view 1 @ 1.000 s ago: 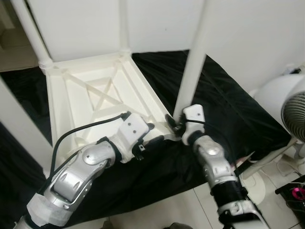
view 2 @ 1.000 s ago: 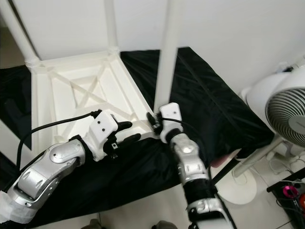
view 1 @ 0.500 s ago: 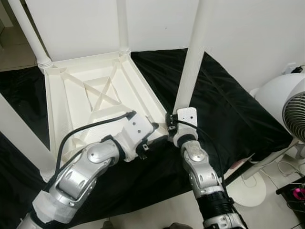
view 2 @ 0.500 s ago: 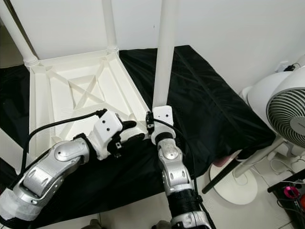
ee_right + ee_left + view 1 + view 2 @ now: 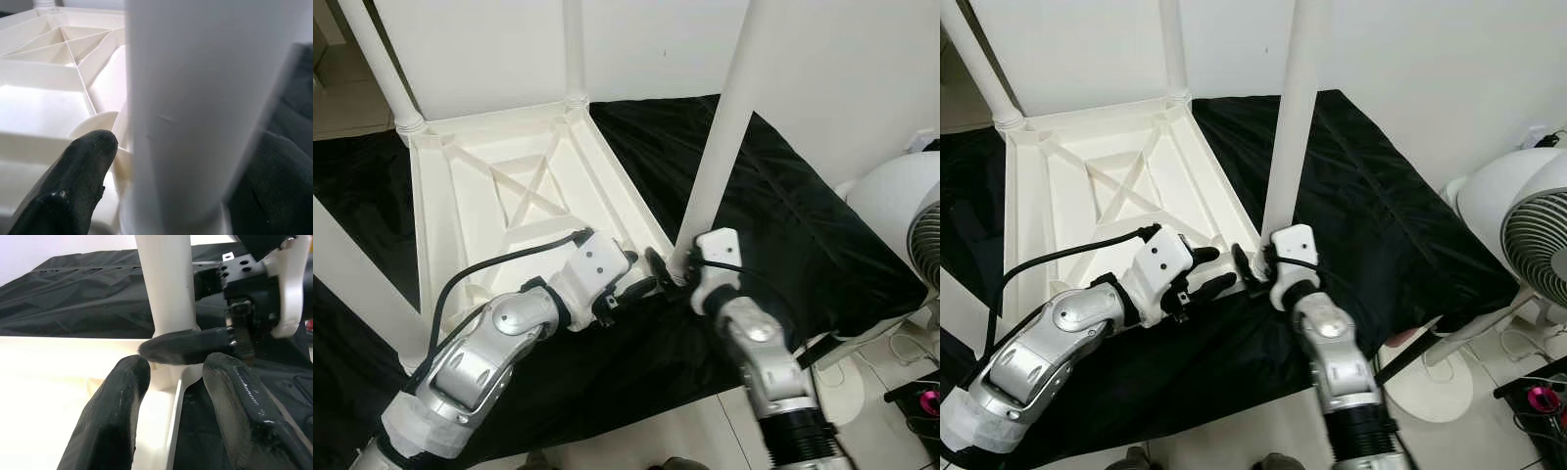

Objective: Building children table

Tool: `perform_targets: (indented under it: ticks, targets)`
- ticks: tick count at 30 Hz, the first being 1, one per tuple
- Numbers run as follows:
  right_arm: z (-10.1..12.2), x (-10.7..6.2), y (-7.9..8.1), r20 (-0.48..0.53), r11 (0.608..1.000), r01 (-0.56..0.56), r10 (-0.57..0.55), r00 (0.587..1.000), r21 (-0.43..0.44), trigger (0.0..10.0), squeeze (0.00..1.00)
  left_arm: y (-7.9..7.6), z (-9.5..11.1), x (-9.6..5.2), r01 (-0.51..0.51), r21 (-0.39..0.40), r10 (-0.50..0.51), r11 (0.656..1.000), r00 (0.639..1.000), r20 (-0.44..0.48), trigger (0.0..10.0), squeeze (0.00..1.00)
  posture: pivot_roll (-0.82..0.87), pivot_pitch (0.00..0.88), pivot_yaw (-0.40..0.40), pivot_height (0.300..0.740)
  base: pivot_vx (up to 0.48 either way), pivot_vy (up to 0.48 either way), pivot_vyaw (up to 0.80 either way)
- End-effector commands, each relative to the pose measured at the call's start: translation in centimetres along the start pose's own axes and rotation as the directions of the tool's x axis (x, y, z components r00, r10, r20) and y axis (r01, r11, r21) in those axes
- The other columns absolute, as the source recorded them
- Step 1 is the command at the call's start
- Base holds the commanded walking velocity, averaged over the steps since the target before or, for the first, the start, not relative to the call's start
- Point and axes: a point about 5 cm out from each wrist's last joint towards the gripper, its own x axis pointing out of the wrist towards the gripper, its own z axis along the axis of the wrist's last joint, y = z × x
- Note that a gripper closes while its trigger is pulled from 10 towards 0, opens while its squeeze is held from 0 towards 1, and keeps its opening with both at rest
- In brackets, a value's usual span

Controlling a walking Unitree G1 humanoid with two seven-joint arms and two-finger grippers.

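Black sheet [image 5: 783, 225] under upturned table top [image 5: 499, 196]; right gripper [image 5: 1252, 266] open around leg [image 5: 724, 137] base, left gripper [image 5: 641, 285] spread beside; leg likely to tip or unseat if twisted off-axis.

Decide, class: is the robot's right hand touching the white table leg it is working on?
Touching. The right wrist view shows the table leg between the right hand's two black fingers, with a visible gap at the left one; the left wrist view shows one finger in front of the leg's base.
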Motion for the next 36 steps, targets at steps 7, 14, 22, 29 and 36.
perform_targets:
  ticks: [7,14,22,29,36]
  targets:
    - [0.0,0.7,-1.6,0.002,0.978,-0.184,0.185,0.983,-0.094,10.0,0.00,0.0,-0.1,0.0,0.037,0.016,-0.037,0.999,0.999,-0.001,10.0,0.00,-0.05,0.000,0.020,0.740,0.000,0.000,0.00]
    - [-0.4,3.3,-2.5,-0.088,0.938,-0.305,0.294,0.952,-0.164,10.0,0.00,0.3,0.2,0.3,0.037,0.021,-0.037,0.999,0.999,0.007,10.0,0.00,-0.05,0.000,0.025,0.740,0.000,0.000,0.00]
    - [-0.8,3.9,-2.3,-0.109,0.916,-0.371,0.358,0.928,-0.150,0.0,0.00,0.4,0.5,0.3,0.026,0.028,-0.026,0.999,1.000,0.017,10.0,0.00,-0.04,0.000,0.005,0.740,0.000,0.000,0.00]
    - [-1.5,3.7,-2.3,-0.107,0.909,-0.389,0.376,0.920,-0.147,0.0,0.00,0.5,0.6,0.2,0.002,0.016,-0.002,1.000,1.000,0.021,10.0,0.00,-0.04,0.022,0.006,0.740,0.000,0.000,0.00]
    - [-1.5,3.4,-2.1,-0.065,0.934,-0.336,0.331,0.942,-0.119,10.0,0.00,0.3,0.5,0.0,0.013,0.013,-0.014,1.000,1.000,0.018,10.0,0.00,-0.04,0.037,0.009,0.740,0.000,0.000,0.00]
